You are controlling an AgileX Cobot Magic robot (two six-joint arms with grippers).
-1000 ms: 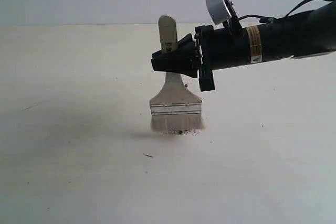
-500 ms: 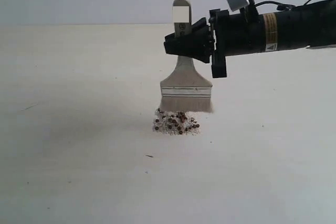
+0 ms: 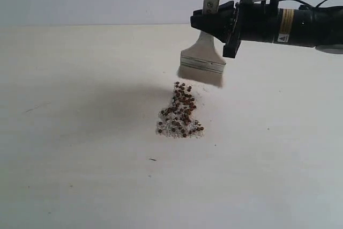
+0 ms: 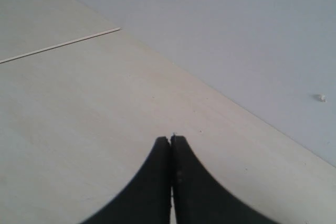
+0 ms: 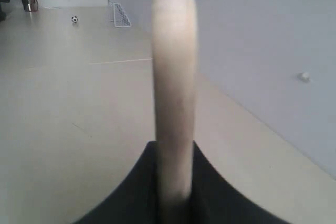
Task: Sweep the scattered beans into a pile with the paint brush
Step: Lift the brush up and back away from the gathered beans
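Paint brush [image 3: 202,60] higher, farther right, tilted; more beans [image 3: 180,113] in view

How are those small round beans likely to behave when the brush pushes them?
The beans are small and round, so they will probably roll and scatter sideways. They look light, so the bristles of the paint brush should move them easily.

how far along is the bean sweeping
Mostly done: the small dark reddish-brown beans sit in one heap on the pale table. In hand: the right tool holds the wide wooden-handled paint brush tilted, clear of them. Left: the heap's thin tail nearest the bristles needs pushing in.
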